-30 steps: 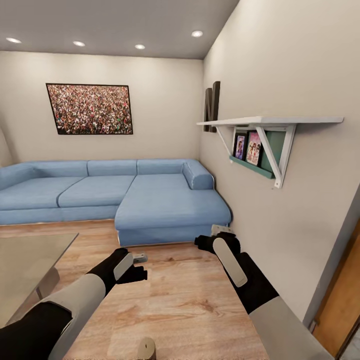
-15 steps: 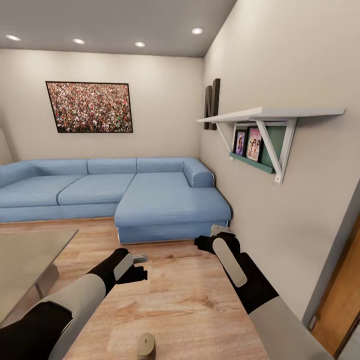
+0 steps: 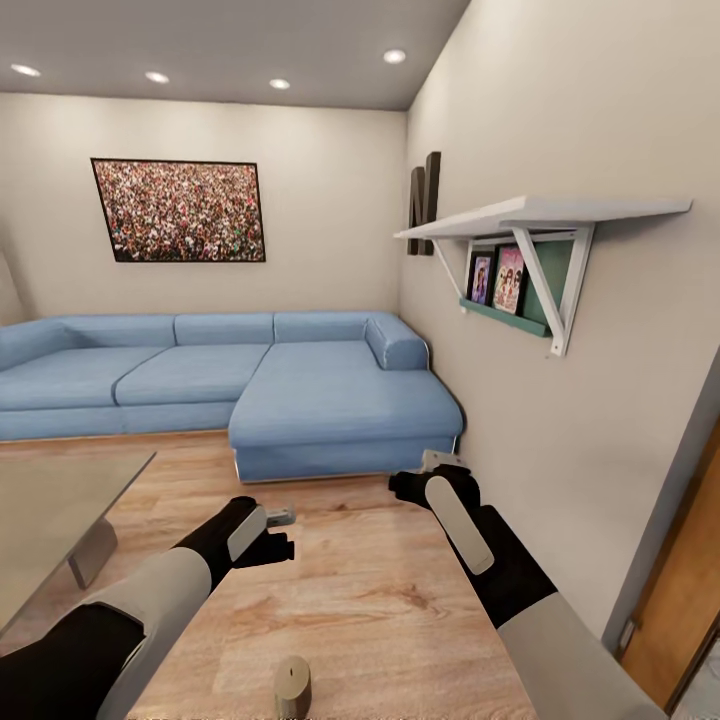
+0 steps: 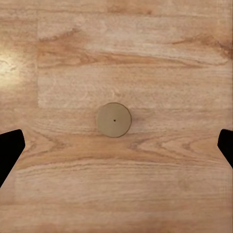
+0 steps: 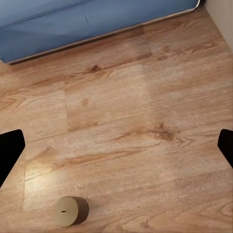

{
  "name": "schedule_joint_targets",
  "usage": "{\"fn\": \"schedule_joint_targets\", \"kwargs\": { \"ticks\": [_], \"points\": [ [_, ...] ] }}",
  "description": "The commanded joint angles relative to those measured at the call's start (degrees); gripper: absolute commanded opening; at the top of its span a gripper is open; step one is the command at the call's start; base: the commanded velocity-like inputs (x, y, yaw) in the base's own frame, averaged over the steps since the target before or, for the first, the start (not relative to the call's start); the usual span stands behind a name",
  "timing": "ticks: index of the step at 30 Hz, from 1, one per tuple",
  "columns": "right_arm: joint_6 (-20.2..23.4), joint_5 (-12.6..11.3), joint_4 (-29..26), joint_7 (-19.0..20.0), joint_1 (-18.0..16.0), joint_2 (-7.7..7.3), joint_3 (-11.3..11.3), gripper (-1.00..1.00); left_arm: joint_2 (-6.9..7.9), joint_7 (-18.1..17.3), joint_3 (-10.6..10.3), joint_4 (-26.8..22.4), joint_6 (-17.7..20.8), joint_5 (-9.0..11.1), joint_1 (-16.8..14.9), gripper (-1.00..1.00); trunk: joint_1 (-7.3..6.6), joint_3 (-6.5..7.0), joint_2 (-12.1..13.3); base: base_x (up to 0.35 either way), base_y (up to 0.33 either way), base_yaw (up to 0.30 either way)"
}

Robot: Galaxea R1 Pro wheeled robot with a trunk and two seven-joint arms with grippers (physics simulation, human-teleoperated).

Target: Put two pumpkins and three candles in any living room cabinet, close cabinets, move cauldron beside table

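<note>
left gripper [image 3: 272, 534]: hovering directly above the candle [image 4: 113, 120], fingers spread, empty
right gripper [image 3: 425, 472]: spread, empty
candle: standing upright on the wood floor [image 3: 380, 600]

- A candle [image 3: 292, 686]: short tan cylinder, standing upright on the wood floor.
- Its flat round top [image 4: 113, 120] has a dark central dot, possibly the wick.
- It stands alone on the floor, well apart from the sofa [image 5: 73, 22].

Blue L-shaped sofa [image 3: 250, 385] against back wall, crowd-photo picture [image 3: 178, 211] above it. White bracket shelf [image 3: 545, 215] on right wall with framed photos [image 3: 497, 278] beneath. Glass-top table [image 3: 50, 510] at left. Light wood floor [image 3: 370, 610]. Door frame [image 3: 690, 590] far right.
</note>
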Motion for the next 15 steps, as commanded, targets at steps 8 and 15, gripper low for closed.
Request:
{"fn": "schedule_joint_targets", "kwargs": {
  "ticks": [8, 15],
  "points": [
    [0.06, -0.53, -0.02, -0.51, -0.06, -0.01, 0.09, 1.00, -0.01, 0.75, -0.58, -0.11, 0.15, 0.57, -0.04, 1.00, 1.75, -1.51, -3.25, 0.000, 0.000, 0.000],
    [0.06, -0.46, 0.16, -0.43, -0.06, -0.01, 0.10, 1.00, -0.01, 1.11, -0.76, -0.07, 0.02, 0.42, -0.04, 1.00, 3.29, -2.76, -6.06, 0.000, 0.000, 0.000]
  ]
}}
